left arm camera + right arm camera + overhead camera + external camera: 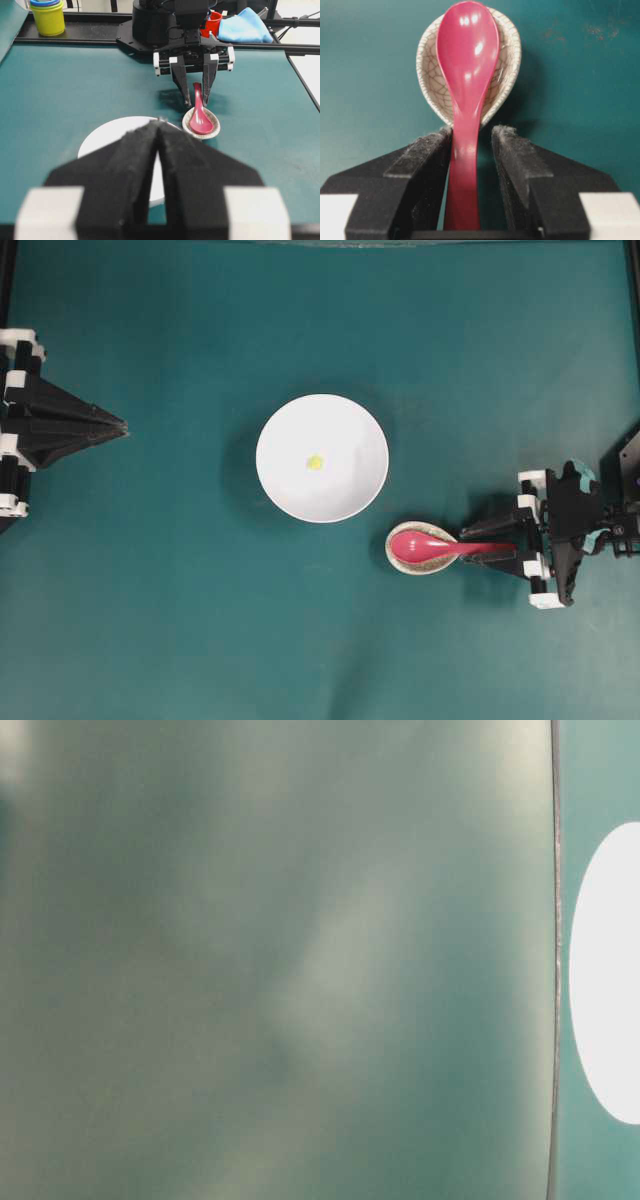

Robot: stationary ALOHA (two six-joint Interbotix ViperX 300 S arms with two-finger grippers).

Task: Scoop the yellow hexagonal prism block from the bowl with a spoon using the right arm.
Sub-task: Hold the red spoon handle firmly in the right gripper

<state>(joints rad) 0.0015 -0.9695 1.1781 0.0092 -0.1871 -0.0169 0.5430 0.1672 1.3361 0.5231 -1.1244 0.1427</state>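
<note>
The spoon [467,90] is propped in a crackled dish [506,75] at the bowl's [322,458] four o'clock, its handle straddled by the right gripper [470,145], whose jaws are part-open and not yet clamped.

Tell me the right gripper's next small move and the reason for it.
Probably finish closing on the glossy red-pink spoon. The right gripper straddles its handle: one pad touches, the other shows a gap. The scoop rests in the speckled beige dish, and the tiny yellow block waits in the round white bowl.
</note>
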